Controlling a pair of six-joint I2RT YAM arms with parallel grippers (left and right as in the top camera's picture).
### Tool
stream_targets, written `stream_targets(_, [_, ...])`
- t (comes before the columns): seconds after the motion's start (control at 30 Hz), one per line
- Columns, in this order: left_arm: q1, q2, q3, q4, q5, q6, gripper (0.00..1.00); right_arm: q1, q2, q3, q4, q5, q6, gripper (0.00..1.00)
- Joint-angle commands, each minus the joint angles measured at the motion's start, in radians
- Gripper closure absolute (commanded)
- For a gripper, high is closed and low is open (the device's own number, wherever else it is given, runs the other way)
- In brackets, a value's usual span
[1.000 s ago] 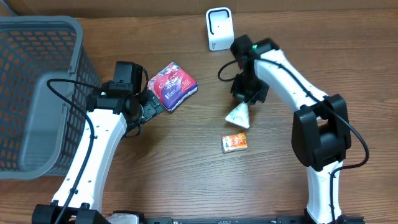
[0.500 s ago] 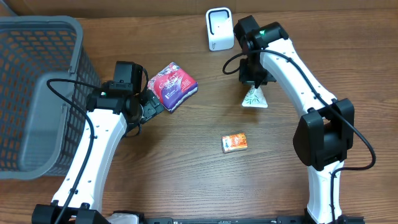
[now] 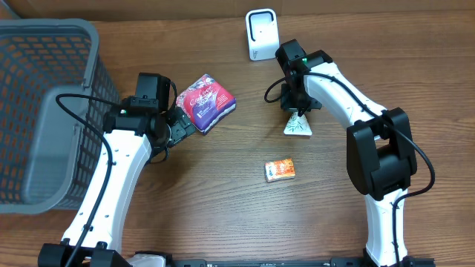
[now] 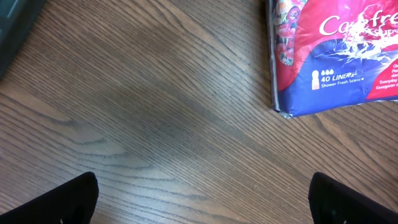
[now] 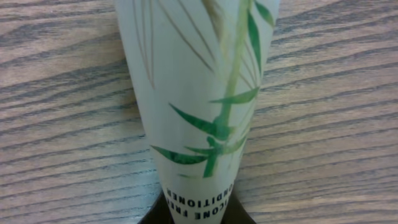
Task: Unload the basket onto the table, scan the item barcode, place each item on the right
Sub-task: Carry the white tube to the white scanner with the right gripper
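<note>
1. We see the right end effector [image 3: 297,110] pinching the narrow end of a white plastic tube printed with green leaves [image 3: 298,125].
2. In the right wrist view the tube [image 5: 199,93] runs away from the dark fingers [image 5: 189,216] over the brown wooden surface [image 3: 223,215]. We cannot tell whether it touches the wood.
3. The tube sits near the white box-shaped scanner [image 3: 261,34], on the side facing the robot, with a gap between them.
4. The left end effector [image 3: 182,122] is spread wide and holds nothing. Its two dark fingertips [image 4: 68,199] frame bare wood.
5. Just beside it lies a purple and red soft pack of liners [image 3: 205,102].
6. A small orange carton [image 3: 280,170] lies apart from the tube, nearer the robot.
7. A grey mesh basket [image 3: 44,111] stands at the far left.
</note>
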Motion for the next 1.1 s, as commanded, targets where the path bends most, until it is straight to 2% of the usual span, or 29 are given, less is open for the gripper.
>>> stream_targets(0.0, [-0.001,0.004,0.0,0.0,0.002,-0.01,0.0,0.002,-0.015,0.06,0.011,0.001,-0.001,0.96])
stream_targets(0.23, [-0.001,0.004,0.0,0.0,0.002,-0.01,0.0,0.0,-0.015,0.275,0.111,0.0,-0.001,0.96])
stream_targets(0.47, [-0.001,0.004,0.0,0.001,0.002,-0.01,0.0,0.0,-0.009,0.33,0.4,0.0,0.01,0.96])
stream_targets(0.6, [-0.001,0.004,0.0,0.0,0.002,-0.01,0.0,0.0,0.011,0.329,0.559,0.0,0.066,0.96])
stream_targets(0.77, [-0.001,0.004,0.0,0.0,0.002,-0.01,0.0,0.0,0.056,0.329,0.72,0.0,0.209,0.96])
stream_targets(0.87, [-0.001,0.004,0.0,0.0,0.002,-0.01,0.0,0.0,0.089,0.329,0.762,0.0,0.301,0.96])
stream_targets(1.07, [-0.001,0.004,0.0,0.0,0.002,-0.01,0.0,0.001,0.13,0.329,0.816,0.0,0.374,0.96])
